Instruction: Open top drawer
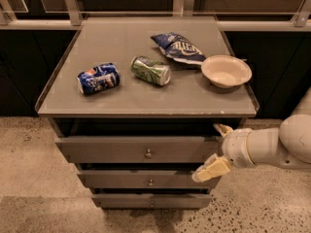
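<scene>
Just beside matte grey top drawer [141, 149], smooth cream hand [217, 149], spread apart

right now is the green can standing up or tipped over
Tipped: the green can lies on its side on the tabletop. The claw is open by the right end of the top drawer.

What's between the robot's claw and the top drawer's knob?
Nothing: in the camera view only bare top drawer front separates the knob from the open gripper at its right end.
</scene>
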Motion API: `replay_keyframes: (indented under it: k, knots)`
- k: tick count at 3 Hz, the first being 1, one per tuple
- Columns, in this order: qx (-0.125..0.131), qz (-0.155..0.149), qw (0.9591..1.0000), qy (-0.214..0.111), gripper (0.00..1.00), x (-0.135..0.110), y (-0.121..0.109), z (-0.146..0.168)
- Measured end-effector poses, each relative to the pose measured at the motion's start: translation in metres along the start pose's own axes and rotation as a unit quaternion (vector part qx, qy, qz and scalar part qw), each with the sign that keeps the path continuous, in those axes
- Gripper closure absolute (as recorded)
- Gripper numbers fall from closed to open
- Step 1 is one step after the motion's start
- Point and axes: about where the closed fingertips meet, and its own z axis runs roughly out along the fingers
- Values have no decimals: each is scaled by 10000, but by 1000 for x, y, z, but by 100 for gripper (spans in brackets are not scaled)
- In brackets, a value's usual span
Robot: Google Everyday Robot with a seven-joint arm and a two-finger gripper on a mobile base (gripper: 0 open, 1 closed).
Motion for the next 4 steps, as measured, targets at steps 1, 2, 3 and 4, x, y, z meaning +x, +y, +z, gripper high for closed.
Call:
replay_keyframes:
  k: [1, 2, 3, 4]
  knots:
    - [-90, 194, 9997, 109, 0, 16, 6, 5]
    - [-237, 169, 9996, 55, 0, 22, 10, 24]
    - [-338, -81, 9993, -111, 0, 13, 6, 46]
    - [-335, -305, 9986, -277, 0, -1, -1, 57]
